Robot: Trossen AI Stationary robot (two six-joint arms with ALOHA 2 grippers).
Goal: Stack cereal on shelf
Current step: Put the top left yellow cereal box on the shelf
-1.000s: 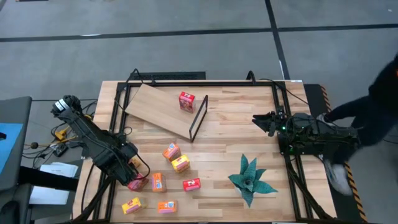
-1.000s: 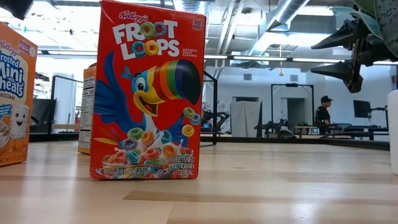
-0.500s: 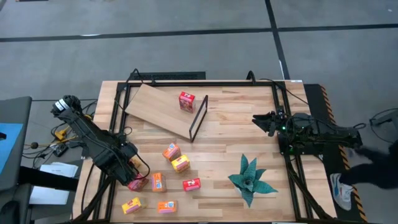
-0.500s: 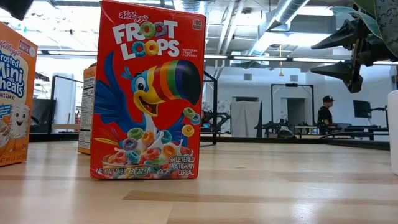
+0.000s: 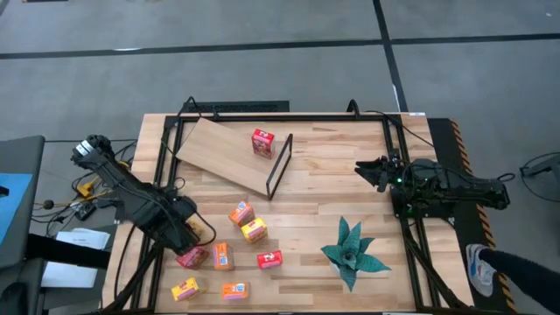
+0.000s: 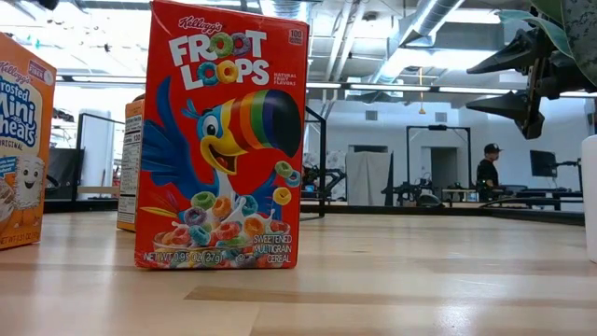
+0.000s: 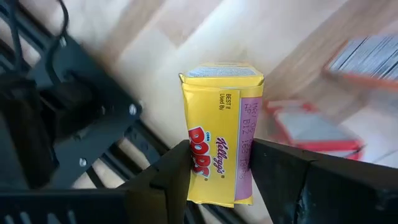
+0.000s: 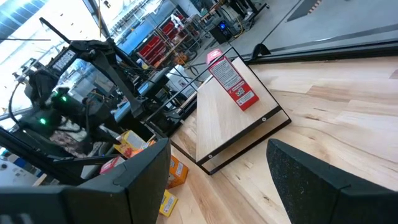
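Left gripper [image 7: 214, 177] lifted, clamping yellow cereal box [image 7: 219, 134] above table edge.

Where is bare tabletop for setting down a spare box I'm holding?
Free: the tabletop between the black-framed wooden shelf and the right gripper. Crowded: the near-left corner, where small cereal boxes cluster by the left gripper, shut on a yellow box.

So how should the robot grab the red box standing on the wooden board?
Probably from above, closing on the narrow sides of the red box. It stands upright and alone on the shelf, with open room around it.
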